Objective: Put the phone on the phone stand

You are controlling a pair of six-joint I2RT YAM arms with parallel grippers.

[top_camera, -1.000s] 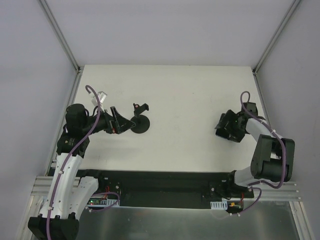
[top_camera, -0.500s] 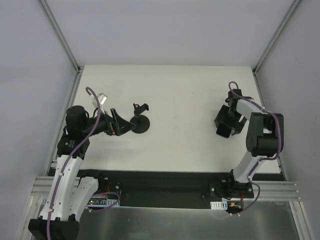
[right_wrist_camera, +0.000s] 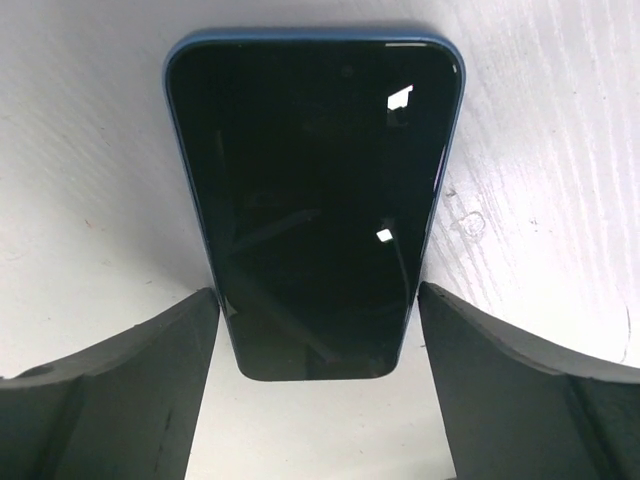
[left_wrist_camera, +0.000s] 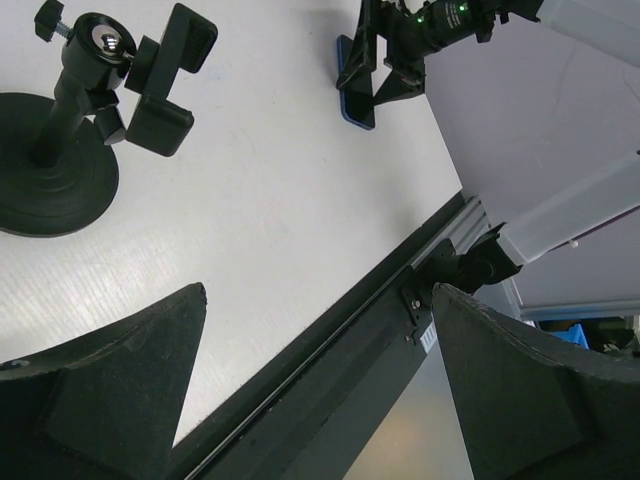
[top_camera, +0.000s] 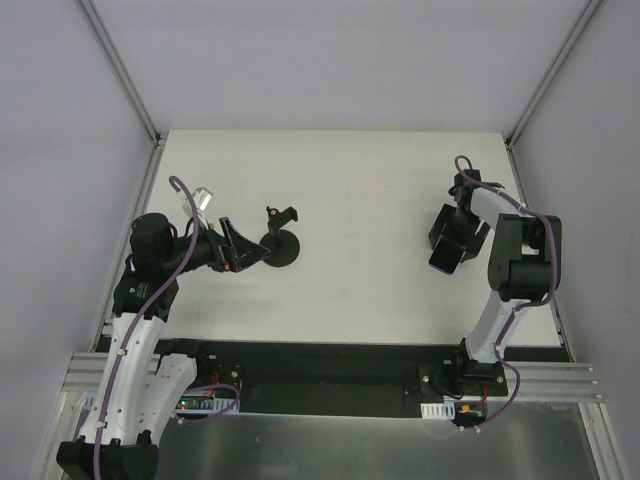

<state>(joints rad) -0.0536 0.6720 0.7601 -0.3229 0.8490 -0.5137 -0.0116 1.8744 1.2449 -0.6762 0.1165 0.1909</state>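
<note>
The phone (right_wrist_camera: 315, 200) lies flat on the white table (top_camera: 380, 190) at the right, screen up, with a blue edge; it also shows in the top view (top_camera: 444, 259) and far off in the left wrist view (left_wrist_camera: 355, 85). My right gripper (right_wrist_camera: 317, 300) is open and low over it, its fingers (right_wrist_camera: 110, 390) flanking the phone's near end closely on both sides; it also shows in the top view (top_camera: 451, 243). The phone stand (top_camera: 280, 246) stands at the left, its clamp bracket (left_wrist_camera: 165, 85) empty above the disc base (left_wrist_camera: 45, 175). My left gripper (top_camera: 252, 250) is open and empty just left of the base, also in its own view (left_wrist_camera: 315, 300).
A black rail (top_camera: 320, 360) runs along the table's near edge and shows in the left wrist view (left_wrist_camera: 330, 340). Grey walls and metal frame posts (top_camera: 125, 75) enclose the table on three sides. The right arm's upper link (top_camera: 520, 255) stands close to the right wall.
My right arm has folded up from the right side, and its gripper has turned and moved onto the phone. My left gripper has stayed just left of the stand.
</note>
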